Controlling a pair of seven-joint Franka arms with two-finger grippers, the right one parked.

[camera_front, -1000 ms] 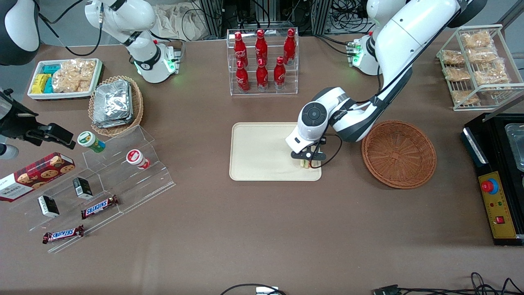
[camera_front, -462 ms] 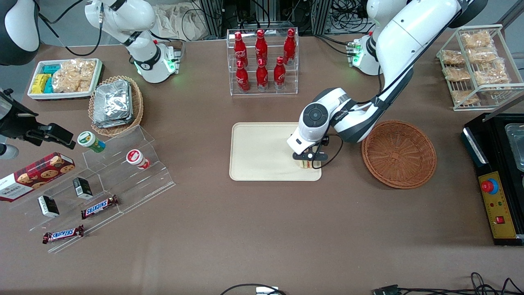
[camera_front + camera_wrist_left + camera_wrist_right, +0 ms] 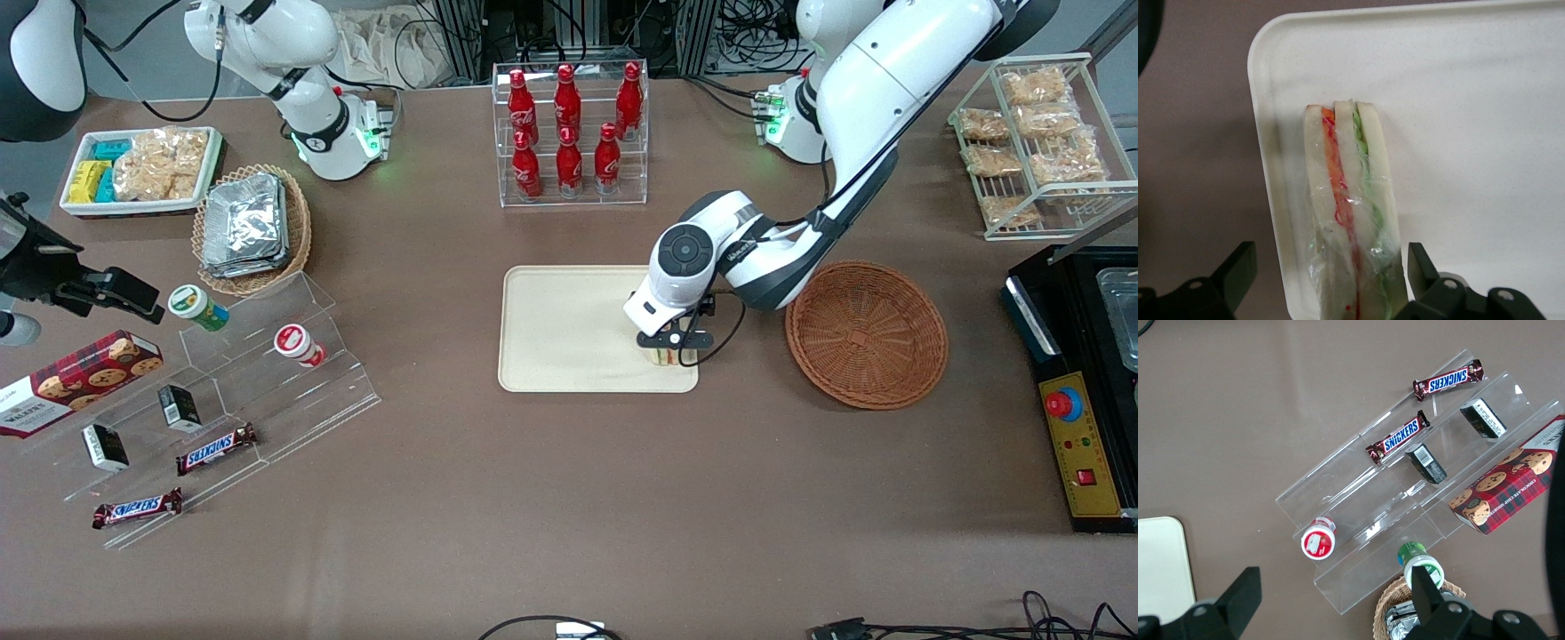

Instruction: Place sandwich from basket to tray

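Sandwich: you see the sandwich [image 3: 1350, 220] as three pale bread slices on edge, a red-orange layer and a green layer between them, under crinkled clear wrap.
Where it is: it rests on the tray [image 3: 560, 329], at the corner nearest the basket [image 3: 867, 333] and the front camera; in the front view, right of frame centre, only a sliver [image 3: 662, 356] shows under the arm.
Gripper: your gripper [image 3: 1328, 280] hangs just over the sandwich, released; one fingertip [image 3: 1238, 263] stands well clear of the bread, the other sits close beside the green-side slice, and you cannot tell whether it touches.
Wrist view only: it gives you the filling colours, the wrap and the tray's rounded corner [image 3: 1265, 40] with bench past the rim.
Front view only: it gives you the whole bench [image 3: 569, 498] and the arm bent low over the tray.
Basket: reddish-brown wicker, right of centre frame, just beside the tray, with nothing in it.
Tray: cream, holding the sandwich alone.
Other containers: a lighter wicker basket [image 3: 298, 222] in the upper left holds silver foil packets [image 3: 244, 227]; a clear rack [image 3: 569, 196] at top centre holds red bottles [image 3: 567, 133].
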